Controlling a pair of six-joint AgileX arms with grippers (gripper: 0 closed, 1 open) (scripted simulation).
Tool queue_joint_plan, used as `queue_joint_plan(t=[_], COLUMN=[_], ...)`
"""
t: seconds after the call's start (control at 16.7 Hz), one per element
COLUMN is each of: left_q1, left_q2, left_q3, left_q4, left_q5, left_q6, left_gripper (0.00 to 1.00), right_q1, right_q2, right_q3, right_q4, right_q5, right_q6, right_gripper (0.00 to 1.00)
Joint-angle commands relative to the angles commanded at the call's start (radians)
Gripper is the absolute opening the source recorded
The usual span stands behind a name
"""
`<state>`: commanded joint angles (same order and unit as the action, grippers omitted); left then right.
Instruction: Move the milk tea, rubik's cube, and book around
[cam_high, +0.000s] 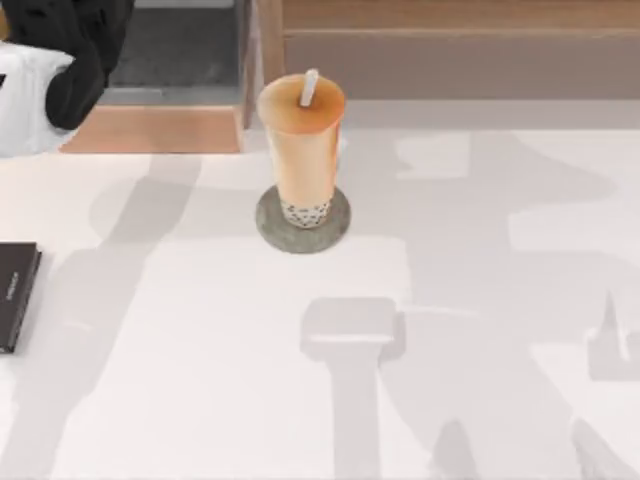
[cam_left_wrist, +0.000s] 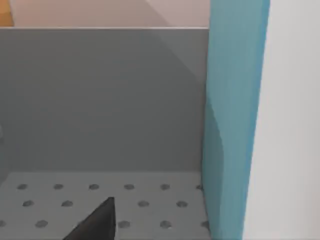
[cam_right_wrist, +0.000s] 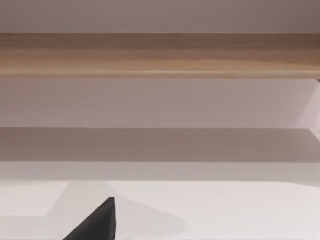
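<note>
Our milk tea (cam_high: 302, 150) stands upright on a round grey coaster (cam_high: 270, 228), at about 12 o'clock of the table (cam_high: 200, 400), just left of centre and near the back edge. Orange lid on top, white straw (cam_high: 309, 87) poking up through it, dark pearls at the cup's base. Behind it runs a wooden shelf unit (cam_high: 450, 15) w/ an upright wood post right at the cup's back.

At 9 o'clock, at the table's left edge, lies a flat black slab (cam_high: 17, 295), partly cut off by the frame.

Our left arm (cam_high: 70, 45) sits at about 10–11 o'clock, up in the far left corner by the shelf, black and white casing visible. Left wrist view: the book (cam_left_wrist: 232, 120) stands upright, teal cover w/ white page edges next to it, inside a grey compartment w/ a dotted floor (cam_left_wrist: 75, 195). One dark fingertip (cam_left_wrist: 97, 222) of the left gripper shows close to the cam; we cannot tell if that claw is released or clenched.

Right wrist view: one dark fingertip (cam_right_wrist: 97, 222) over the white table, wood rail (cam_right_wrist: 160, 55) across the back. Claw state there: cannot tell either.
</note>
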<state>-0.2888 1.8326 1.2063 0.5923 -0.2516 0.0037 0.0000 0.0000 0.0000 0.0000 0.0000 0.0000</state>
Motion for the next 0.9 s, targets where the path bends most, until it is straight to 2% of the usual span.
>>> queue_joint_plan(t=[0.24,0.9], left_q1=[-0.019,-0.013], left_q2=[0.102,0.069], left_q3=[0.088,0.107], left_q4=[0.047,-0.004], left_q5=[-0.017,-0.012], left_q6=[-0.004,-0.004], left_gripper=[1.00,1.00], right_q1=[0.000,0.000], right_q2=[0.000,0.000], right_q3=[0.000,0.000], right_q4=[0.000,0.000], right_q5=[0.000,0.000], right_q6=[0.000,0.000], right_gripper=[1.00,1.00])
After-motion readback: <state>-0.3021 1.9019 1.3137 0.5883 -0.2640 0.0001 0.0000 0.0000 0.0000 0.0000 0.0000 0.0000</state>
